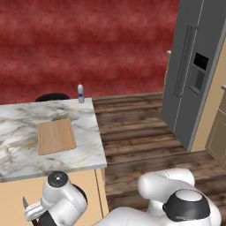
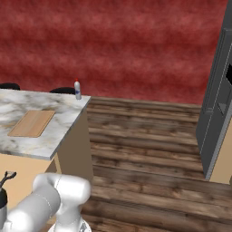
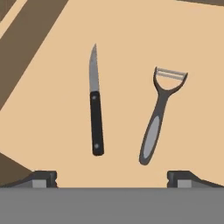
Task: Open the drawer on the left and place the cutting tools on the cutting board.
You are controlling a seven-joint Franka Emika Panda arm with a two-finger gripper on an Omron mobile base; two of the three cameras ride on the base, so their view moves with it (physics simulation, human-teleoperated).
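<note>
In the hand view my gripper [image 3: 113,179] is open, its two fingertips [image 3: 41,178] wide apart at the bottom with nothing between them. Just ahead, on the tan floor of the open drawer [image 3: 127,35], lie the cutting tools side by side. The black-handled knife [image 3: 95,113] is on the left and the grey Y-headed peeler [image 3: 156,118] on the right, and neither is touched. The peeler's head [image 2: 7,176] and the knife's blade [image 1: 25,203] peek out beside the arm, below the counter. The cutting board [image 1: 56,136] [image 2: 31,123] lies bare on the marble counter [image 1: 17,154].
A small white bottle [image 1: 80,92] [image 2: 77,89] stands at the counter's far corner. Dark stools [image 1: 52,97] sit behind the counter. A grey fridge [image 1: 190,75] stands to the right across open wooden floor [image 1: 132,132].
</note>
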